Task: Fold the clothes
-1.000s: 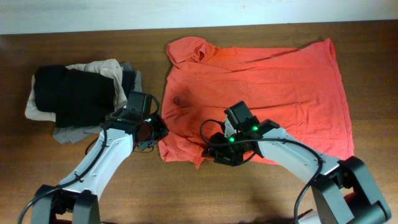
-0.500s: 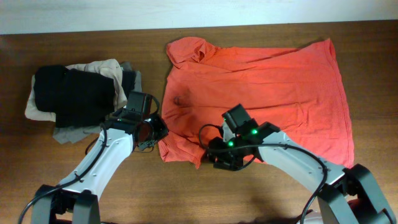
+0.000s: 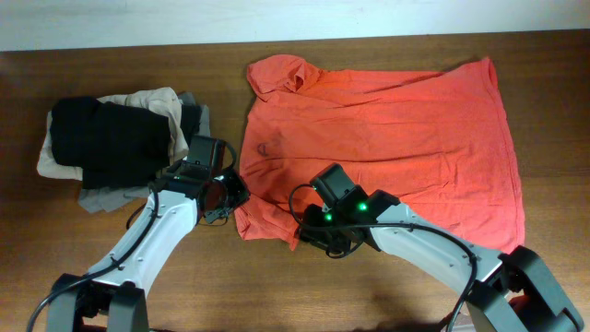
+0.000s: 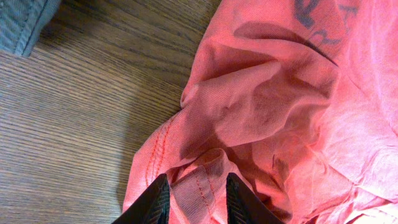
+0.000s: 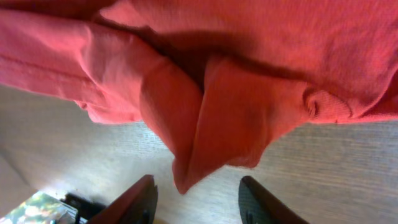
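The red-orange T-shirt (image 3: pixel 387 129) lies spread on the table, its front-left corner bunched. My left gripper (image 3: pixel 230 197) sits at that corner's left edge. In the left wrist view its fingers (image 4: pixel 198 200) stand part open around a stitched fold of the shirt (image 4: pixel 280 93); dark lettering shows at the top. My right gripper (image 3: pixel 309 231) hovers at the shirt's near edge, just right of the left one. In the right wrist view its jaws (image 5: pixel 198 200) stand open, and a hanging point of the shirt (image 5: pixel 249 62) ends just ahead of them, untouched.
A pile of black, beige and grey folded garments (image 3: pixel 111 143) sits at the left, close behind my left arm; a grey corner of a garment (image 4: pixel 18 22) shows in the left wrist view. Bare wooden table (image 3: pixel 553 286) lies in front of the shirt.
My right gripper has shifted only slightly at the shirt's near edge, and its jaws have narrowed a little. The left arm and the shirt have stayed put.
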`<action>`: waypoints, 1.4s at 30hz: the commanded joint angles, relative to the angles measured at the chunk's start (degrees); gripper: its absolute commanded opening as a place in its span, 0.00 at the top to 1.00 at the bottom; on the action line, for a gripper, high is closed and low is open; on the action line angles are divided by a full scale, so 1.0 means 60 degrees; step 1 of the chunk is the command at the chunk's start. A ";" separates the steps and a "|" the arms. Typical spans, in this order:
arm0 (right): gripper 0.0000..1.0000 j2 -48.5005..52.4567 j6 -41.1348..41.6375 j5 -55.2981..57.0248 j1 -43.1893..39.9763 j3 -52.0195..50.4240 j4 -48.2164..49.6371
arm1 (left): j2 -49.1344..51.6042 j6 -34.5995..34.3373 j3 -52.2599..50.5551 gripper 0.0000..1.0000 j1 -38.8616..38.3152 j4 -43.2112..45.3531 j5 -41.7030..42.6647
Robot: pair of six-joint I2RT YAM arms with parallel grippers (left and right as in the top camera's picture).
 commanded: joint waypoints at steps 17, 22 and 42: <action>0.96 0.0521 0.0353 -0.0940 0.0000 -0.0022 0.0958 | 0.0073 0.0160 0.0098 0.65 0.0040 0.0025 -0.0251; 0.96 0.0171 0.0324 -0.1708 -0.0324 -0.0015 0.1453 | 0.0073 0.0160 0.0098 0.65 0.0040 0.0025 -0.0251; 0.96 0.0022 0.1206 -0.2754 -0.1789 -0.0015 0.1683 | 0.0073 0.0175 0.0098 0.65 0.0040 0.0015 -0.0219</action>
